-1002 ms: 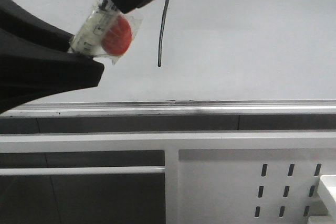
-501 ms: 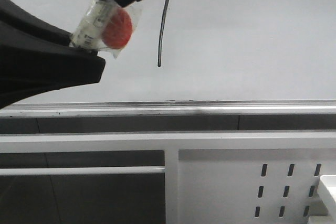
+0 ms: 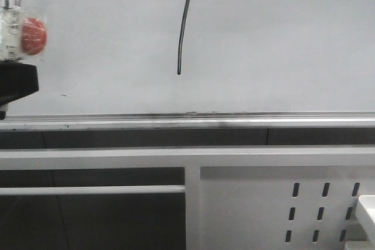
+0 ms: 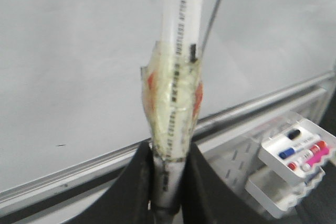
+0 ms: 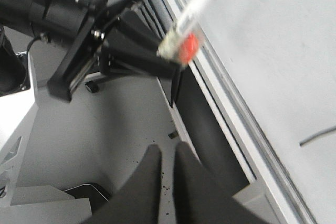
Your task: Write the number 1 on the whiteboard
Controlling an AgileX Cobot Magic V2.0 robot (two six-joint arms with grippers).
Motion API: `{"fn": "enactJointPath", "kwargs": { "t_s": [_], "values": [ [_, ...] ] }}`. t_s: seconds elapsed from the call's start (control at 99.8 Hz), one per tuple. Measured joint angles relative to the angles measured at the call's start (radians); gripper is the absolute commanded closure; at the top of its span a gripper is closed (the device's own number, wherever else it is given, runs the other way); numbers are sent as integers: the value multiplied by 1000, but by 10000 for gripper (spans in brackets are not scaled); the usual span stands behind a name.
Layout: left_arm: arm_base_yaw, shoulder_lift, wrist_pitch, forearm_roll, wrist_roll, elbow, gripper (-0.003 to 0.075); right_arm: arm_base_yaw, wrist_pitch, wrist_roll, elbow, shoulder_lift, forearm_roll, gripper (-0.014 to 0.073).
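The whiteboard (image 3: 281, 39) fills the upper front view above its smudged silver tray edge (image 3: 234, 120). The number 1 (image 3: 183, 21) is a thin, slightly curved black stroke that runs down from the top edge. My left gripper (image 3: 13, 65) is at the far left, shut on a white marker (image 3: 13, 16) wrapped in clear tape with a red piece. The marker tip shows below the gripper there. The left wrist view shows the jaws (image 4: 169, 153) clamped on the marker (image 4: 176, 93), with the stroke (image 4: 215, 3) behind it. My right gripper (image 5: 168, 153) is shut, empty, and looks at the left gripper (image 5: 168, 69).
A white perforated metal panel (image 3: 281, 203) stands below the board. A white tray (image 4: 294, 156) with several coloured markers hangs at its right. A tiny dark speck (image 3: 63, 95) sits low on the board. The right wrist view shows grey floor (image 5: 121, 124).
My left gripper has carried the marker left, well away from the stroke. The black arm at the top has left the front view. The stroke is now fully uncovered.
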Motion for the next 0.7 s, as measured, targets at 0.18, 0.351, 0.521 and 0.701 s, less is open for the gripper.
{"fn": "enactJointPath", "kwargs": {
  "t_s": [0.18,0.351,0.521,0.701],
  "values": [
    [0,155,-183,-91,11,6,740,-7,-37,7,93,-73,-2,663],
    [0,324,-197,-127,1,-27,740,-7,-59,20,126,-102,-2,663],
    [-2,377,-199,-81,-14,-92,740,-7,-81,24,127,-104,-2,663],
    [-4,377,-207,-106,-17,-142,740,-7,-85,24,127,-104,-2,663]
  ]
}}
